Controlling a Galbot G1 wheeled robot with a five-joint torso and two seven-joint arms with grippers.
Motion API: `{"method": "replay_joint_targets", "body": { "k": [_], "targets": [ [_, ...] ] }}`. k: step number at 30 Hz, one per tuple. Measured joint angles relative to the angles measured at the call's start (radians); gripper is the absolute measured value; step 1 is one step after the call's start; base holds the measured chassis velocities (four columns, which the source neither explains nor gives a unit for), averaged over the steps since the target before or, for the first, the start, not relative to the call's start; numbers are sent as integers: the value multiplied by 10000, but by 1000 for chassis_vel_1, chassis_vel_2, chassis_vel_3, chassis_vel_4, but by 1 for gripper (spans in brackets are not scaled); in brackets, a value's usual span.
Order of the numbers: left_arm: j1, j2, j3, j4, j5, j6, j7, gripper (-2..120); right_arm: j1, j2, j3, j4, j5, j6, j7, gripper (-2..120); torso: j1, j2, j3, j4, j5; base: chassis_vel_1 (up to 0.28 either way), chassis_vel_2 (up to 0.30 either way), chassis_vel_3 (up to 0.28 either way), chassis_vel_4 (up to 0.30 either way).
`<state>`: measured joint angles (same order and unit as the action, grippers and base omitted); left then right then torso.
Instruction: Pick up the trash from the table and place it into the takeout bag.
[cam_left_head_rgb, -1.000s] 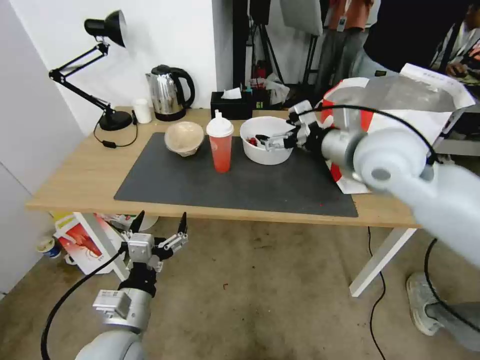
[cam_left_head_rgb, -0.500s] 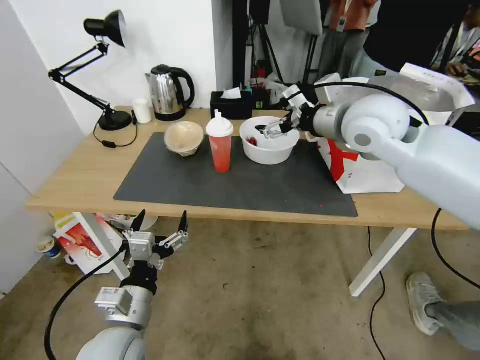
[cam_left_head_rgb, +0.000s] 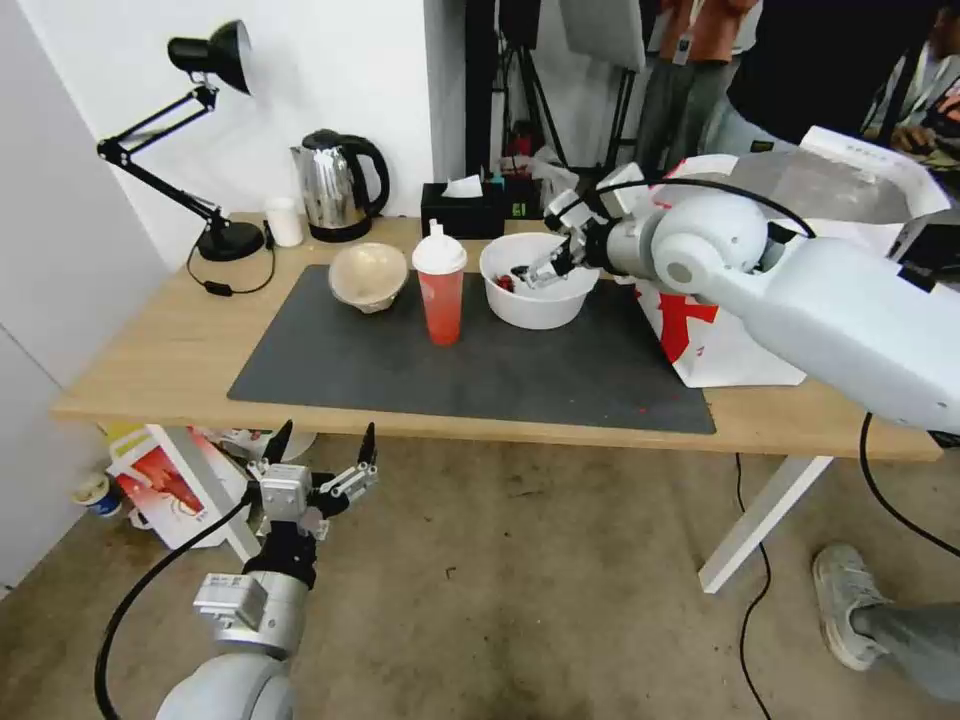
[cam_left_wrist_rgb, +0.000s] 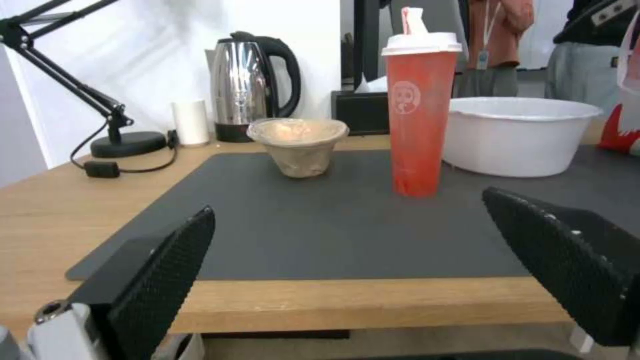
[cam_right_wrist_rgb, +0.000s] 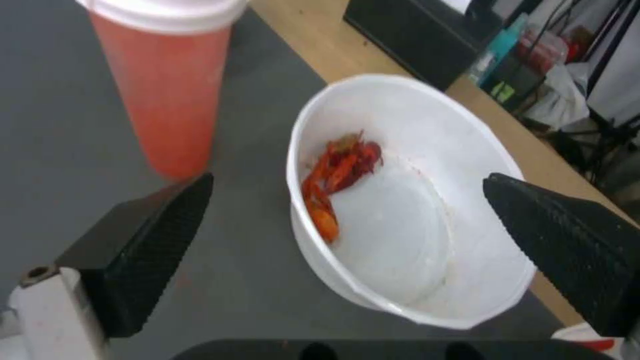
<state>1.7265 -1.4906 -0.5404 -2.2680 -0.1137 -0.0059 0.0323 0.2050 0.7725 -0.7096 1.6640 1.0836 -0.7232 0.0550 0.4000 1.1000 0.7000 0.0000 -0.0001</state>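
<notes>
In the head view, the right hand (cam_left_head_rgb: 535, 272) sits at upper centre, fingers spread over the white bowl (cam_left_head_rgb: 533, 300), holding nothing. The bowl stands on the dark mat (cam_left_head_rgb: 480, 365) of the worktop (cam_left_head_rgb: 170, 350), with the red cup (cam_left_head_rgb: 441, 290) just left of it and the beige bowl (cam_left_head_rgb: 369, 275) farther left. The takeout bag (cam_left_head_rgb: 760, 330) stands upright at the right end. The left hand (cam_left_head_rgb: 320, 448) hangs at lower left, below the worktop's front edge, open and empty. The left wrist view has the red cup (cam_left_wrist_rgb: 419, 110) at centre, between the beige bowl (cam_left_wrist_rgb: 298, 145) and the white bowl (cam_left_wrist_rgb: 519, 135). In the right wrist view, the white bowl (cam_right_wrist_rgb: 427, 165) lies between the wide-apart fingers (cam_right_wrist_rgb: 150, 240), with red scraps (cam_right_wrist_rgb: 337, 175) inside.
</notes>
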Motion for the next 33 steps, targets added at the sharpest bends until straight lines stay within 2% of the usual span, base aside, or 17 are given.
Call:
{"method": "replay_joint_targets", "body": {
  "k": [10,33],
  "targets": [
    [-43,3,64,112,13,-168,-11,100,128,81,-420,-352,8,7,-37,100,-1,0,0,-1,1,0,0,0,0],
    [-139,-34,174,241,135,-189,-18,100,57,1104,-735,-2172,-731,20,-1349,100,-1,0,0,1,1,0,0,0,0]
  ]
}}
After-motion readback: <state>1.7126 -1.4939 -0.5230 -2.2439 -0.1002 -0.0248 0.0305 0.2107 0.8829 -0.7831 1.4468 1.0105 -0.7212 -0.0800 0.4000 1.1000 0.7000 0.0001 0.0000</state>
